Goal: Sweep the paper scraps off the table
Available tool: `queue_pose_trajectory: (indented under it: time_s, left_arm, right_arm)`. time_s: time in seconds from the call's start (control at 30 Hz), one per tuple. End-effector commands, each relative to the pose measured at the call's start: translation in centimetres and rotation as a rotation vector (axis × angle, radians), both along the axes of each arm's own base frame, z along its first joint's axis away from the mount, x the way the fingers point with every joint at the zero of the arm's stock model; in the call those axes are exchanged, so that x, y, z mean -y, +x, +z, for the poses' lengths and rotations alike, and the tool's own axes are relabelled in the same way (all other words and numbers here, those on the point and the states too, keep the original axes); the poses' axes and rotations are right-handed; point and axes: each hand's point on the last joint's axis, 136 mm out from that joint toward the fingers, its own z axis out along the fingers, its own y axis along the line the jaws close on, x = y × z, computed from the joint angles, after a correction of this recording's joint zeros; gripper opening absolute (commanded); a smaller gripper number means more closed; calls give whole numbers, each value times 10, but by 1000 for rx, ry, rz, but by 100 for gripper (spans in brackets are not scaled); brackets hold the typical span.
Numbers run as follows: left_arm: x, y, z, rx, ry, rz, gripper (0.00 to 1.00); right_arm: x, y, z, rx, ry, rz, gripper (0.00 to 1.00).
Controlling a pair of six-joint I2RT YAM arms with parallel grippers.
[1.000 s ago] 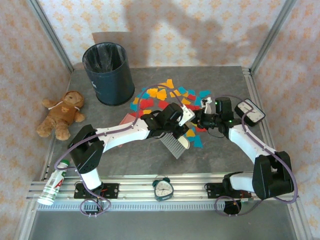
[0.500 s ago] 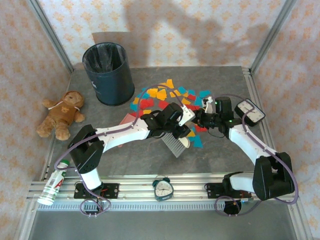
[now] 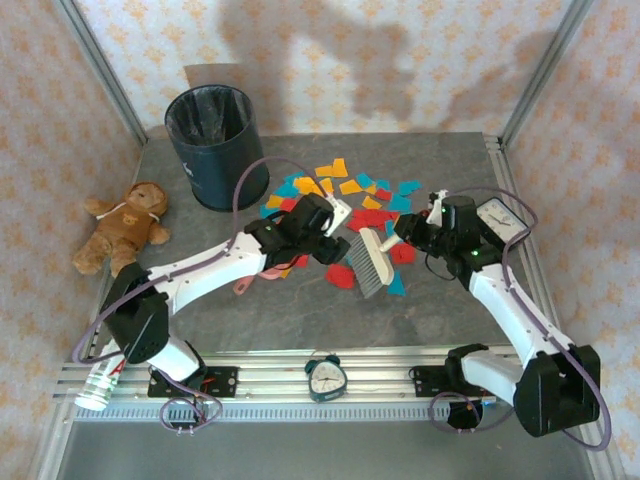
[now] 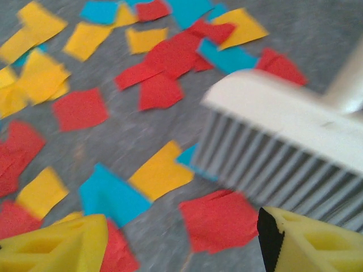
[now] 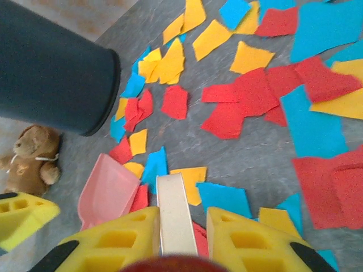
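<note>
Grey table (image 3: 250, 310) carries the paper scraps (image 3: 350, 187) unswept, scattered between the arms. Right gripper (image 5: 176, 226) clamps the white brush (image 3: 372, 262) by its handle; left gripper (image 4: 181, 243) gapes empty. Pink dustpan (image 5: 108, 190) lies unfilled, bin (image 3: 215, 145) beyond.

Red, yellow-orange and teal-blue paper scraps (image 5: 174, 102) dot the dark grey stone-patterned table (image 5: 255, 165). Yellow fingers (image 5: 113, 241) of the right gripper (image 5: 180, 226) flank a white, grey-bristled plastic brush (image 5: 173, 198); left of them, a pink plastic dustpan (image 5: 108, 192).
</note>
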Motion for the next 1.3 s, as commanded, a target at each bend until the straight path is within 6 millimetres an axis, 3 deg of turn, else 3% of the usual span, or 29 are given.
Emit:
queue_pose_trajectory:
  time_s: [0.0, 0.07, 0.27, 0.57, 0.83, 1.27]
  left_arm:
    - [-62, -4, -14, -33, 159, 192, 72]
    - [-87, -6, -18, -62, 202, 277, 71]
    - [-138, -20, -25, -100, 331, 461, 71]
    - [-190, -43, -56, -239, 429, 632, 68]
    - [-205, -60, -86, -382, 445, 642, 66]
    - [-209, -76, -121, -556, 472, 607, 53]
  right_arm:
    - [17, 5, 25, 77, -74, -67, 0]
    - [19, 3, 27, 81, -91, -66, 0]
    - [26, 1, 26, 80, -127, -80, 0]
    - [29, 1, 25, 75, -141, -84, 0]
    - [30, 0, 23, 70, -150, -84, 0]
    - [32, 1, 24, 66, -158, -94, 0]
